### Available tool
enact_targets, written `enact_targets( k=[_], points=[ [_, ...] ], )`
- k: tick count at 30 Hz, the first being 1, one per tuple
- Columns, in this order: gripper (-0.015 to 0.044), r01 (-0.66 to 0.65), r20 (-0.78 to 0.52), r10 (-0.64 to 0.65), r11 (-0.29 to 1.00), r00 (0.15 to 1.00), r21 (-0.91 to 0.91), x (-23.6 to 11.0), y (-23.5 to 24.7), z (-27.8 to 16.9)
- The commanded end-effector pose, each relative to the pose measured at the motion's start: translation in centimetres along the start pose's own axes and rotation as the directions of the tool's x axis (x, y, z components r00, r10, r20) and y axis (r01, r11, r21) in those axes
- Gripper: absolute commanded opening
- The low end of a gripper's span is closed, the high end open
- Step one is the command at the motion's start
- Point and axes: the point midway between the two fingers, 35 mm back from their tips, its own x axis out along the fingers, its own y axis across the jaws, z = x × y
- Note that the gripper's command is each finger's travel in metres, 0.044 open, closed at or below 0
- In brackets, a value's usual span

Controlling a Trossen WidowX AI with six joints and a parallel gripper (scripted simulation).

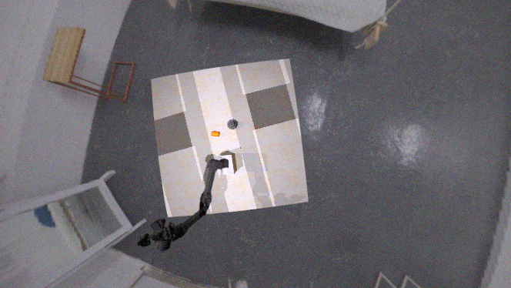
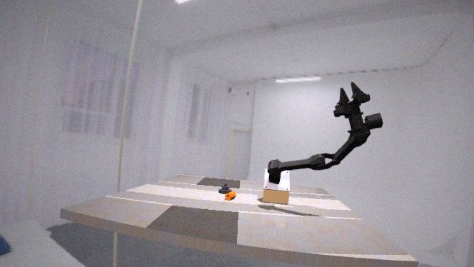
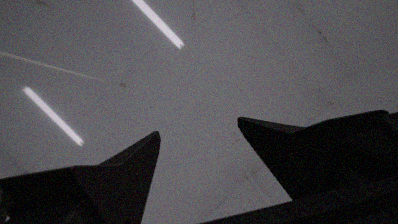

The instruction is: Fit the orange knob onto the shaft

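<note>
The orange knob (image 1: 215,133) (image 2: 230,195) lies on its side on the table top (image 1: 277,162) (image 2: 193,221), apart from the pedestal. The dark round pedestal with its shaft (image 1: 232,124) (image 2: 225,189) stands just beyond the knob, near the table's middle. My gripper (image 1: 145,242) (image 2: 350,91) (image 3: 199,128) is open and empty. It points up at the ceiling, raised high and swung away from the table, far from the knob and the pedestal. The wrist view shows only the two dark fingers against the ceiling. The shaft's flat side cannot be made out.
The arm's base sits on a white and wooden block (image 1: 232,162) (image 2: 275,195) on the table. Around the table on the floor are a wooden side table (image 1: 63,54), an orange frame (image 1: 120,81), a white framed panel (image 1: 96,216) and a bed (image 1: 308,11).
</note>
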Motion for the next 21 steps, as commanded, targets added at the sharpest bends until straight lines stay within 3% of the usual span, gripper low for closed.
enact_targets(
  k=[1, 11, 16, 21],
  points=[
    [0.0426, 0.000, 0.005, 0.000, 1.000, 1.000, 0.003, 0.1, -0.1, 0.3],
    [0.0440, -0.125, 0.282, 0.060, 0.968, 0.958, 0.218, 6.5, -0.5, 14.6],
    [0.0440, -0.319, 0.471, 0.128, 0.881, 0.873, 0.351, 9.0, 1.5, 23.9],
    [0.0440, -0.568, 0.639, 0.216, 0.710, 0.738, 0.416, 10.0, 4.8, 33.1]
  ],
)
